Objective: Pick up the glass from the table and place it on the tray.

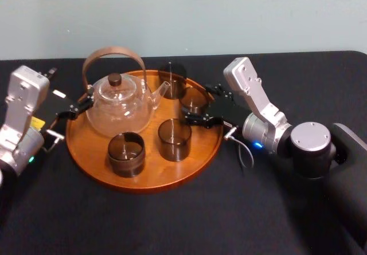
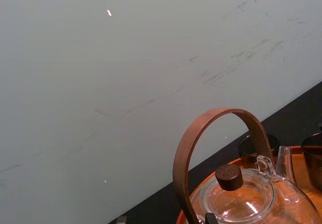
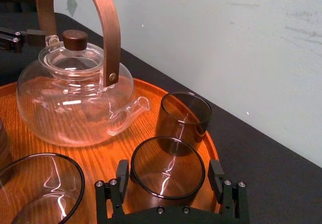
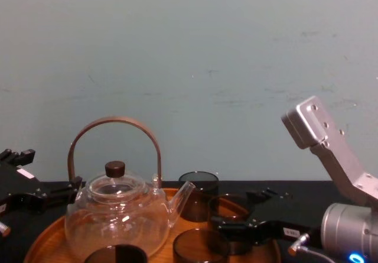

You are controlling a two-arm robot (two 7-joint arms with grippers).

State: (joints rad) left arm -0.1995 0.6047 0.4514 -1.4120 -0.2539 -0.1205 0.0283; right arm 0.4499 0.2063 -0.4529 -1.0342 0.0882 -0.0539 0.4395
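Black right gripper [image 3: 169,169]: it is reaching in on the spout side of the teapot [image 1: 120,109], with its jaws spread wide and its fingers [image 3: 123,172] standing on either side of a smoky glass [image 1: 194,99], close against its wall.
Glass: it is standing upright just off the teapot's spout, with its base resting on the wood.
Rear glass [image 1: 172,77]: it is standing behind the spout tip, just beyond the straddled one and apart from it.
Two front glasses [image 1: 126,155]: they are standing upright in front of the teapot, side by side with a gap between them.
Teapot: clear glass with a dark knob on its lid, it is carrying a tall arched wooden handle [image 2: 191,148].
Tray [image 1: 143,183]: round and orange-brown with a low rim, it is lying under the teapot and bearing all four glasses.
Left gripper [image 1: 71,89]: it is hovering at the side of the teapot away from the spout, with its jaws parted and nothing between them.
Table [image 1: 172,226]: matte black, it is spreading out under the tray and far past the teapot to the sides and front.
Wall [image 4: 189,50]: pale grey-green, it is rising straight behind the teapot, showing faint scuff marks [image 2: 221,73] and a few bright specks.
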